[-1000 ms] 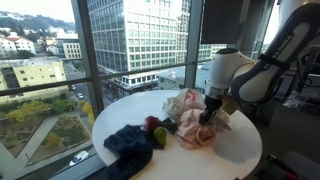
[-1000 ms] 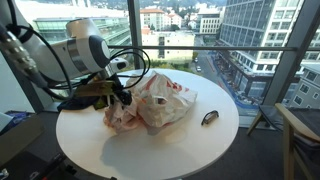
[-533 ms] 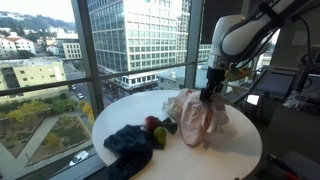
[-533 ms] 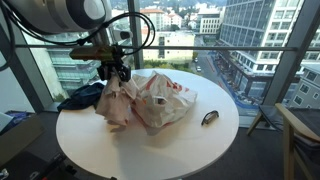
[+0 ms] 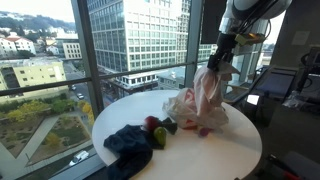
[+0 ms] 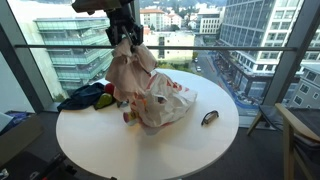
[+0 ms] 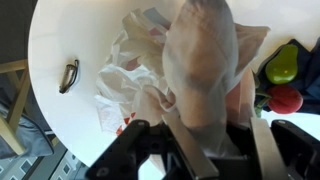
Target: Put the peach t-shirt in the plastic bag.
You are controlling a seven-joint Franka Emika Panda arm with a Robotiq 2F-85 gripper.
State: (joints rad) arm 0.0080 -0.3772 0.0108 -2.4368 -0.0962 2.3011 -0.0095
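My gripper (image 5: 222,57) is shut on the peach t-shirt (image 5: 208,95) and holds it high above the round white table (image 5: 240,150). The shirt hangs down from the jaws in both exterior views (image 6: 127,72). In the wrist view the shirt (image 7: 205,60) fills the space between the fingers (image 7: 210,140). The white plastic bag (image 6: 165,100) with red print lies crumpled on the table under and beside the hanging shirt; it also shows in the wrist view (image 7: 125,85).
A dark blue garment (image 5: 125,145) lies at the table edge with a green item (image 5: 159,137) and a red item (image 5: 151,124) beside it. A small dark object (image 6: 209,117) lies on the table's other side. Large windows stand behind the table.
The gripper has risen well above the table, lifting the peach t-shirt off the surface so that it now hangs free over the bag.
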